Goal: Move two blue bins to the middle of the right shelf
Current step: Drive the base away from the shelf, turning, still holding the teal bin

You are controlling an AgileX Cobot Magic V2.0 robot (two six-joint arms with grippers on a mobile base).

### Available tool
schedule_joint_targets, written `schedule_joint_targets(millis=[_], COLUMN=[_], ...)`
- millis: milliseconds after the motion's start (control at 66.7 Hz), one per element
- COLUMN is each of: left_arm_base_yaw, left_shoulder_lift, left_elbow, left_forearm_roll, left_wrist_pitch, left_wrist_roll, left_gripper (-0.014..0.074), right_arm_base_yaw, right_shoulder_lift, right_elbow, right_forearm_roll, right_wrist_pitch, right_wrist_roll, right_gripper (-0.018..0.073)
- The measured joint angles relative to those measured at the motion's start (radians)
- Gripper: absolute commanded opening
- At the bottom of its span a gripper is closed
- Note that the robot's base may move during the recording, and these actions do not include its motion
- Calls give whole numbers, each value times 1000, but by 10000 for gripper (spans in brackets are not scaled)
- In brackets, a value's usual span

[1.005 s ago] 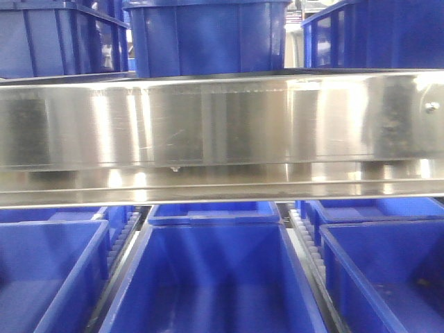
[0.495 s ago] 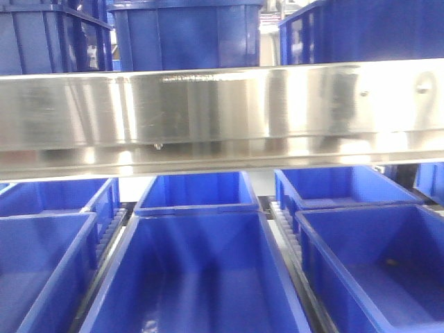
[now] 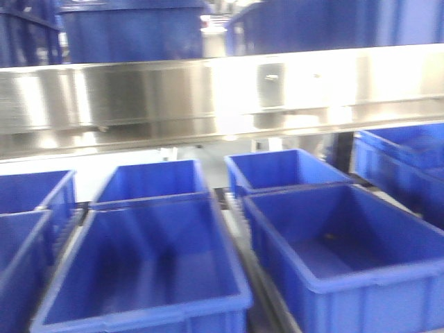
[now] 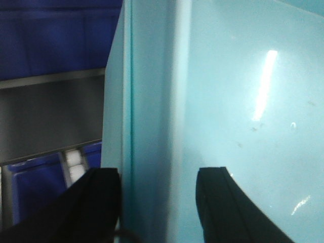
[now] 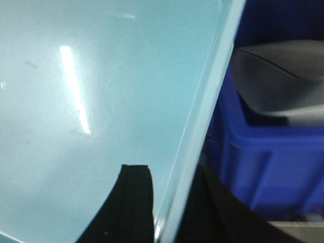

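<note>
Right shelf middle: out of view, farther right; the steel tier's broad shiny rail (image 3: 139,97), on the shelf I am leaving, spans my front view from 9 to 3 o'clock, above centre.
Upper bins: dark blue bins (image 3: 132,31) stand on that tier at 12 o'clock. The right shelf is too far out of view for me to judge a free slot.
Lower bins: open blue bins (image 3: 139,270) fill 8 to 4 o'clock beneath the rail.
Held bin: a pale, glare-washed wall (image 4: 228,101) fills both wrist views. I cannot tell which bin it is in the front view.
Left fingers: (image 4: 96,202) closed onto that wall, one either side, at 6 o'clock.
Right fingers: (image 5: 134,202) likewise pinching the rim at 6 o'clock.
Step, my judgement: carrying the bin back and to the right, toward the right shelf.
Doing it well: I would keep both grips even and the bin level, bring its base above the right shelf's middle tier, slide it straight in, and release only once it is seated.
</note>
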Motion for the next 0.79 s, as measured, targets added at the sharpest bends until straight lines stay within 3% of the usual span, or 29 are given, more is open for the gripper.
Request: schedule_joint_targets(millis=[795], left_arm_base_yaw=[4], left_shoulder_lift=[4], left_elbow=[-1], left_forearm_roll=[20], left_wrist_pitch=[-25], left_wrist_roll=[5], left_gripper=[-111], right_arm_base_yaw=[0], right_shoulder_lift=[4], right_elbow=[0], right_forearm_roll=[7], right_wrist_pitch=[5], right_wrist_roll=[2], right_gripper=[-154])
